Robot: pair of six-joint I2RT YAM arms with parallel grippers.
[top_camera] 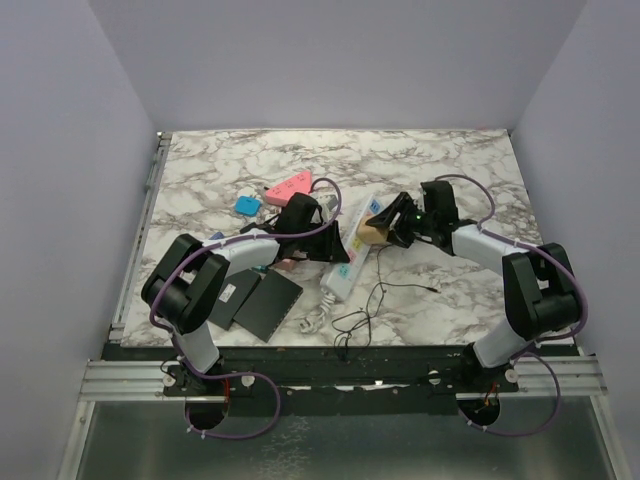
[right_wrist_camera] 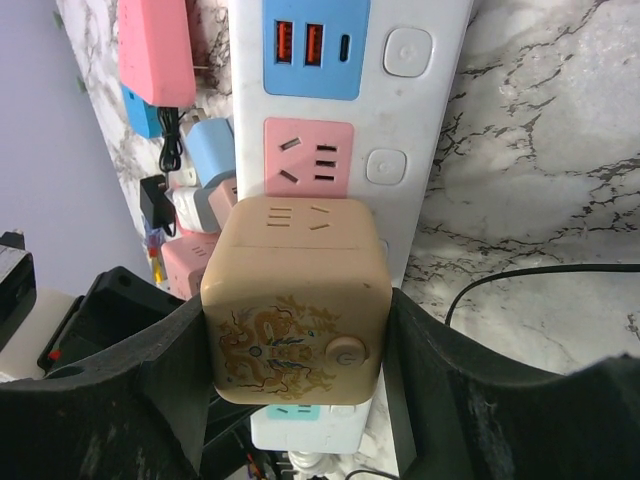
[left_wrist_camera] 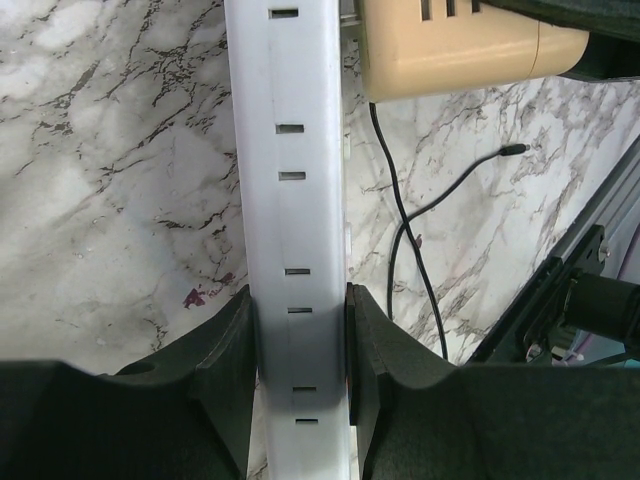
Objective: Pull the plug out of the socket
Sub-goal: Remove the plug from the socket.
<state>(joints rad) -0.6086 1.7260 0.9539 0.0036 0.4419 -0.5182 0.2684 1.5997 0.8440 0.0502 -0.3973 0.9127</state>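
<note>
The plug, a beige cube, is sitting on the white socket just below its pink outlet, mid-way across the marble table. The right gripper is clamping the plug's sides, while the left gripper is squeezing the socket's long edges.

Through the right wrist camera I am watching the right gripper clamping the plug, a tan cube with a gold dragon print and a round button. Its fingers are pressing against both sides. The plug is sitting on the socket, just below the pink outlet. The blue USB panel is lying beyond that, and each has a white button beside it. Left of the socket, a pink block and a blue adapter are crowding together on the marble table. A black cable is trailing off to the right.
</note>
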